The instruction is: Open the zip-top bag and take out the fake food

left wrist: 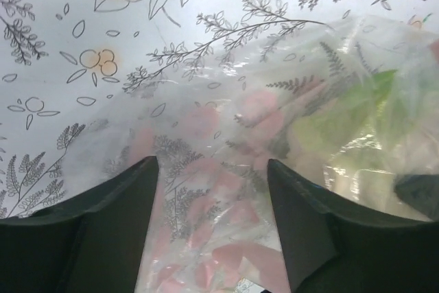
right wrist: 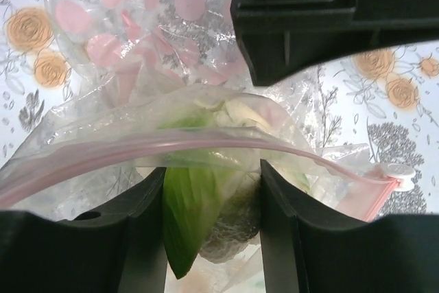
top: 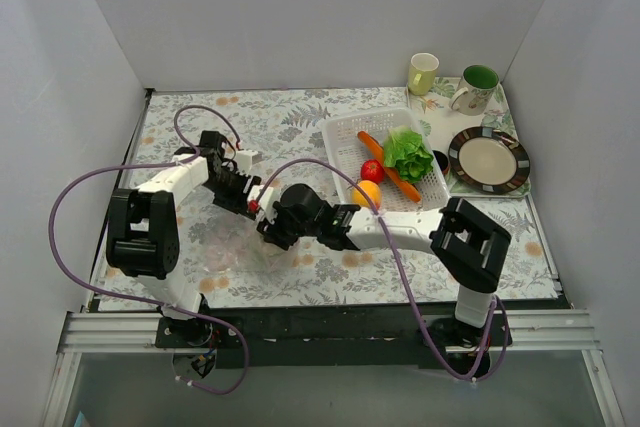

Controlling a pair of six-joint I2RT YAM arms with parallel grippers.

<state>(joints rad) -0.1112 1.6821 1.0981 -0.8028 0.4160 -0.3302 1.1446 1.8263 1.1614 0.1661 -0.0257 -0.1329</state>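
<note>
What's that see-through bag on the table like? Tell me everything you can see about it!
The zip-top bag is clear, crinkly soft plastic with pink spots and a pink zip strip along its mouth. It lies slumped on the flowery table between the two arms. A leafy green piece and a whitish piece show inside. The left end effector is open right over it; the right end effector has a finger either side of the green piece.

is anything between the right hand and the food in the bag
No separate object. The green fake food lies between the fingers of the right hand, crossed by the zip-top bag and its pink strip. Whether film covers it is unclear.
</note>
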